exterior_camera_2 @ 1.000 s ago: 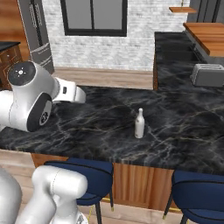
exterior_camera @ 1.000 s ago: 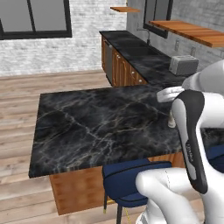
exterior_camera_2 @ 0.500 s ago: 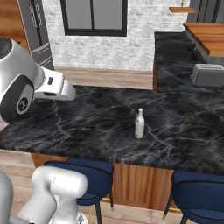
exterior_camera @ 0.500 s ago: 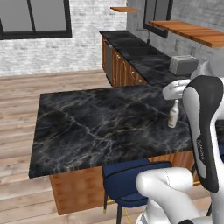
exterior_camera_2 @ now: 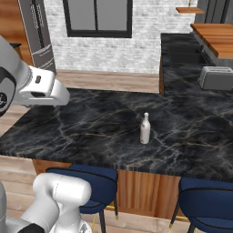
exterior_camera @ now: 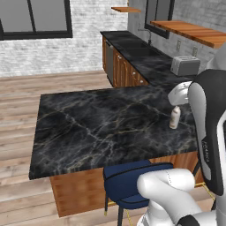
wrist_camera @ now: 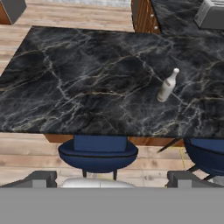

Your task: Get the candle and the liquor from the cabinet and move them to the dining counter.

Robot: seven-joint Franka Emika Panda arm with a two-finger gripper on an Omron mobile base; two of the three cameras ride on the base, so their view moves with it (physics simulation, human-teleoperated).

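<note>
The liquor [exterior_camera: 175, 118] [exterior_camera_2: 145, 129] [wrist_camera: 167, 86], a pale bottle with a slender neck, stands upright on the right half of the dining counter [exterior_camera: 97, 128] [exterior_camera_2: 91, 127] [wrist_camera: 87, 87]. Nothing touches it. My gripper [wrist_camera: 113, 178] hangs high and back from the counter's near edge, above the stools. It is open, with nothing between its fingers [wrist_camera: 41, 177]. The bottle lies well ahead of it and to the right in the hand view. The cabinet [exterior_camera: 190, 31] [exterior_camera_2: 218, 36], a reddish-brown shelf, runs along the far right wall. The candle is out of view.
A silver toaster [exterior_camera: 185, 65] [exterior_camera_2: 216, 77] [wrist_camera: 212, 15] sits on the long wall counter [exterior_camera: 141, 57] behind the island. Blue stools [exterior_camera: 132, 183] [exterior_camera_2: 207, 202] [wrist_camera: 98, 153] stand under the near edge. A dark fridge [exterior_camera_2: 38, 32] stands at the far left.
My arm has drawn back and swung away from the bottle, which still shows in the left base view. The bottle itself has not moved on the counter.
</note>
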